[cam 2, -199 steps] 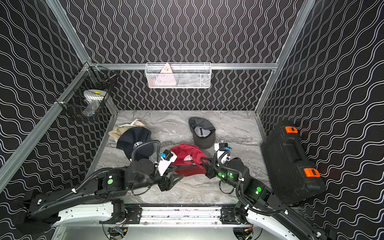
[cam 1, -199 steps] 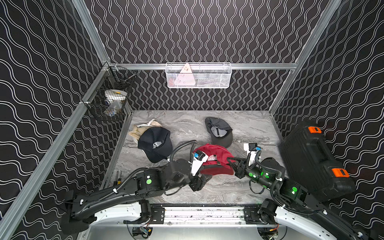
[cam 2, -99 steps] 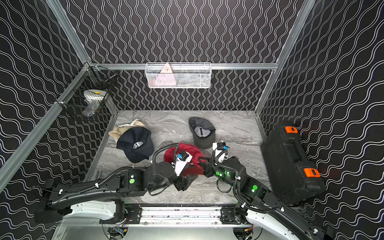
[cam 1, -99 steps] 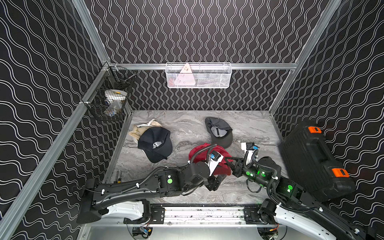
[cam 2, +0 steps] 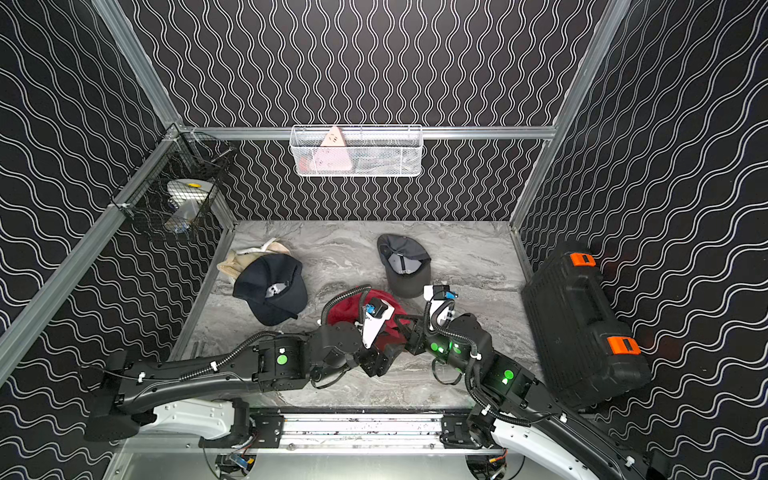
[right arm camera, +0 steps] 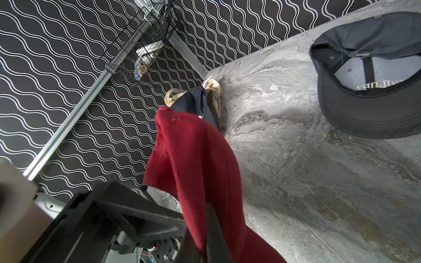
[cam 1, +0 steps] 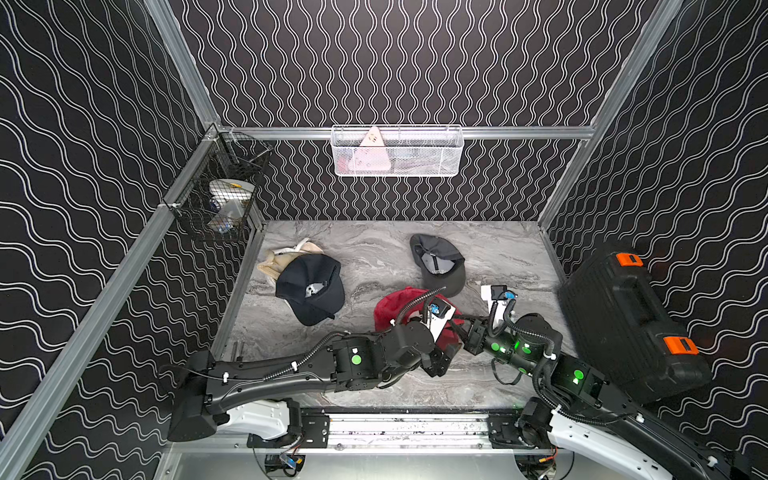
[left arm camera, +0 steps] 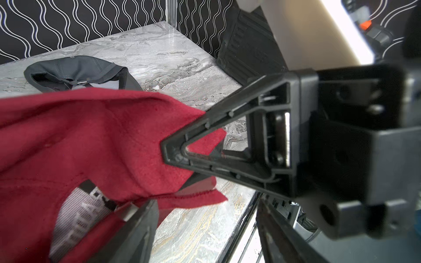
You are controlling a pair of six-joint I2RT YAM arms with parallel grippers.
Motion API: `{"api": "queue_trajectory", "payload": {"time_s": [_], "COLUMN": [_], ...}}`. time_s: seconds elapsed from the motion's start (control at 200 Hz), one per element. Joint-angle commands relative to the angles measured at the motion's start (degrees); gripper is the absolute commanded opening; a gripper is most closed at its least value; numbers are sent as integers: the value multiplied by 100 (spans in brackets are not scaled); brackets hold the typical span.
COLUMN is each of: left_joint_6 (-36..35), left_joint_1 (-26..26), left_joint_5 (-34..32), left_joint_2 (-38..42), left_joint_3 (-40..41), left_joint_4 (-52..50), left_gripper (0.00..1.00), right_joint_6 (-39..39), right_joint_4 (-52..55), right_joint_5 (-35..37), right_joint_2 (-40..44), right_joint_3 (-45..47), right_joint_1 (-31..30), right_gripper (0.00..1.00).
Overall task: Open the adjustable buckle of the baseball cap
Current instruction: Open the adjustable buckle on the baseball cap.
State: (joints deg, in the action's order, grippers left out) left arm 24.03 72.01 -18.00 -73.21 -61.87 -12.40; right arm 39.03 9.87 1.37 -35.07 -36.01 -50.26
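Red brushed-cloth baseball cap (cam 1: 388, 305) sits bunched, its back edge raised off the grey marble tabletop (cam 1: 374, 249) and pinched tight between the clenched fingers of the right gripper (left arm camera: 180, 157). The left gripper (left arm camera: 205, 211) is close beside that pinch, jaws spread wide but closing. One of its fingers (left arm camera: 136, 227) lies at the cap's small silver buckle (left arm camera: 128, 211), but blur hides whether they touch.

Ahead of both grippers, bare marble runs to an upturned dark grey cap (cam 1: 438, 266). Off the left gripper's outer side, well apart, a navy cap (cam 1: 311, 291) rests on a beige cap (cam 1: 286, 257). A black hard case with orange latches (cam 1: 623, 316) stands close along the right arm's outer side. The table's front edge and the metal rail (cam 1: 399, 428) lie just behind the grippers.

In both top views the left arm's wrist covers the buckle and the strap. The cap's brim cannot be made out. The left wrist view cuts off most of the crown, and the printed lining (left arm camera: 75, 216) is unreadable.
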Motion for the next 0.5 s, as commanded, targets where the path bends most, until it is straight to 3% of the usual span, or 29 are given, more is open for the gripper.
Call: {"api": "queue_trajectory", "payload": {"time_s": [0.0, 0.495], "left_joint_6": [49, -77], "left_joint_1": [6, -38], "left_joint_5": [-180, -304], "left_joint_2": [-30, -78], "left_joint_3": [-80, -98], "left_joint_4": [255, 335], "left_gripper": [66, 14], "right_joint_6": [124, 161], "right_joint_4": [-349, -356], "right_joint_5": [-73, -153], "right_joint_2": [19, 53], "right_joint_3": [6, -10], "right_joint_1": [-6, -6], "right_gripper": [0, 0]}}
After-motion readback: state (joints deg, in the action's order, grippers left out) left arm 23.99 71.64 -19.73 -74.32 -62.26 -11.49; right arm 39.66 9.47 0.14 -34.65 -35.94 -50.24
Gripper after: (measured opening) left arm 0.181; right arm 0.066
